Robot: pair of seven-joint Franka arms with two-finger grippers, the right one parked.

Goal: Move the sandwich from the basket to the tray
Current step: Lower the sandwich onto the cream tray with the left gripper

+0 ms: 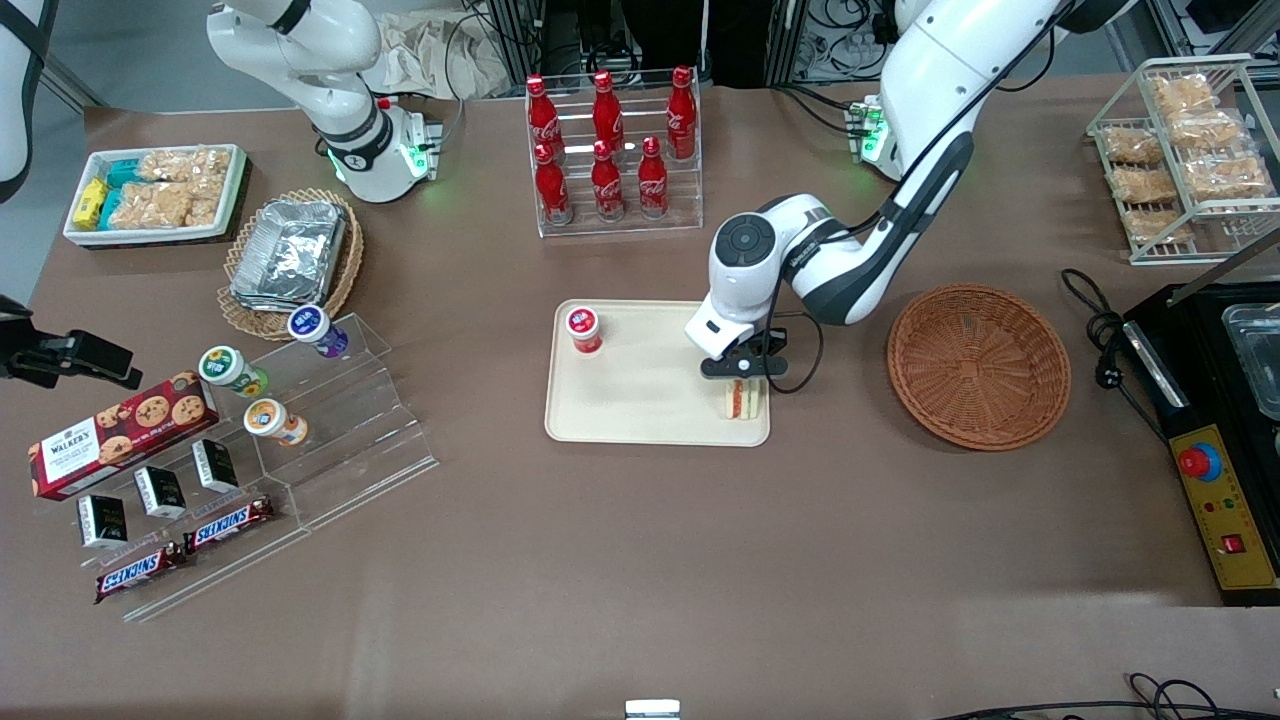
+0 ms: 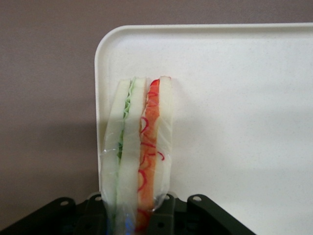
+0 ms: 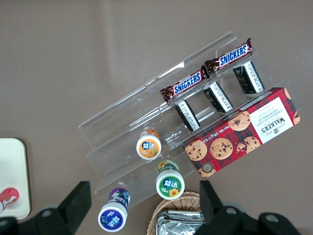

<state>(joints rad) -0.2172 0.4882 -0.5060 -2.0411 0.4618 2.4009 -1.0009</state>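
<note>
**Sandwich held over the tray corner**

The hand (image 1: 741,380) grips the sandwich (image 1: 745,399), its fingers clamped on the wedge, which stands on edge at the corner of the tray (image 1: 640,410) nearest the front camera and the basket (image 1: 978,364). The basket sits on the tabletop (image 1: 640,560) beside the tray, toward the working arm's end.

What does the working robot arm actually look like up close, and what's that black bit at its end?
The working arm is glossy white with rounded segments, dark grey joint bands and a round grey cap at the wrist. Green lights glow at its base. The black bit is the gripper, a small two-fingered claw over the tray, with a thin black cable looping beside it.
</note>
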